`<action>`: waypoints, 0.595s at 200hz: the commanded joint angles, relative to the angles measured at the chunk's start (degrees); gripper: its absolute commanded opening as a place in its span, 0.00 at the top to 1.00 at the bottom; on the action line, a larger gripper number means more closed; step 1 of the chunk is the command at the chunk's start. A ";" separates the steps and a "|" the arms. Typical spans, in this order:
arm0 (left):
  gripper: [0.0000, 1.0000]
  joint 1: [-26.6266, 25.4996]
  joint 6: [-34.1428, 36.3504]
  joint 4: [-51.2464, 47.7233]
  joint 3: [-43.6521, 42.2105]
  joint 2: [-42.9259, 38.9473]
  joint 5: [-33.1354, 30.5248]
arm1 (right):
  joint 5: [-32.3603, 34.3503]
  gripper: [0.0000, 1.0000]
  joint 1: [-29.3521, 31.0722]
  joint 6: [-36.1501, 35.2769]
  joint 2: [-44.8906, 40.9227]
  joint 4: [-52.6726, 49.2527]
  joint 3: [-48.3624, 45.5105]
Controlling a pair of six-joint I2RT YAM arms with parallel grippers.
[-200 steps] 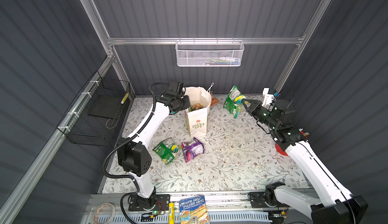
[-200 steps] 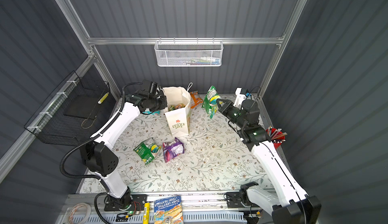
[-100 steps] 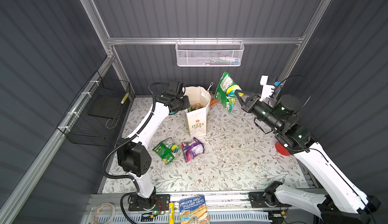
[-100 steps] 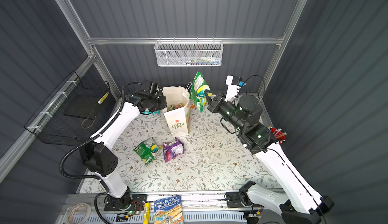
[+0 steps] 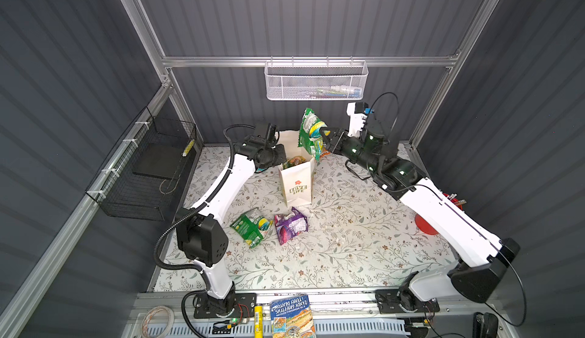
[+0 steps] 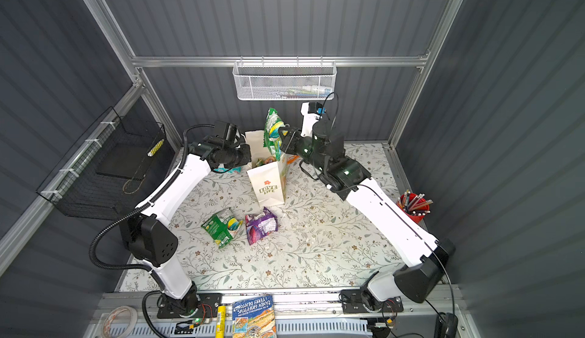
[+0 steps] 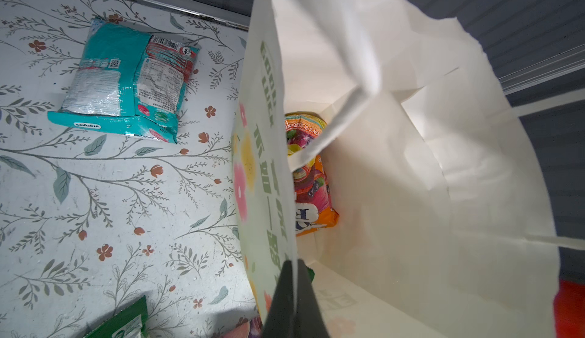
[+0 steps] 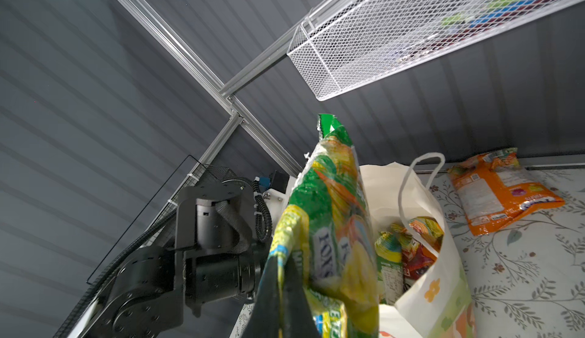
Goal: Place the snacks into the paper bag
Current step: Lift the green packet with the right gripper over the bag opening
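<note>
The tall white paper bag with green "LOVE LIFE" print [image 5: 297, 186] stands upright towards the back of the floral tabletop [image 5: 364, 241], its mouth open upward. My left gripper [image 7: 292, 268] is clamped on the top rim of the bag's colourful side panel, one finger outside the paper and one inside. An orange crinkly candy packet [image 7: 311, 190] lies down in the bag, with bare white paper beside it. My right gripper [image 8: 281, 270] is clenched on one edge of a green and yellow "FOX'S" candy packet [image 8: 332, 219], which I hold in the air close above the bag's rim on my right arm's side. The white wire mesh basket [image 5: 316, 81] on the back wall hangs over it, well apart. An orange-white packet [image 8: 501, 190] lies on the table behind the bag, and a teal-white packet [image 7: 126, 80] lies beside the bag on my left arm's side. In front of the bag a green packet [image 5: 251, 227] and a purple packet [image 5: 290, 225] lie side by side; the table to the right of them is open
</note>
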 commanded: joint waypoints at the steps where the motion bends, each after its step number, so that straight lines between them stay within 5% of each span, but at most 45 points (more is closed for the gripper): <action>1: 1.00 0.48 1.05 -0.53 1.17 -1.74 -0.14 | 0.54 1.00 0.34 -0.33 4.24 1.48 5.08; 119: 1.00 0.53 1.07 -0.44 1.16 -2.00 0.03 | 1.30 1.00 -0.07 0.88 26.40 -6.30 22.89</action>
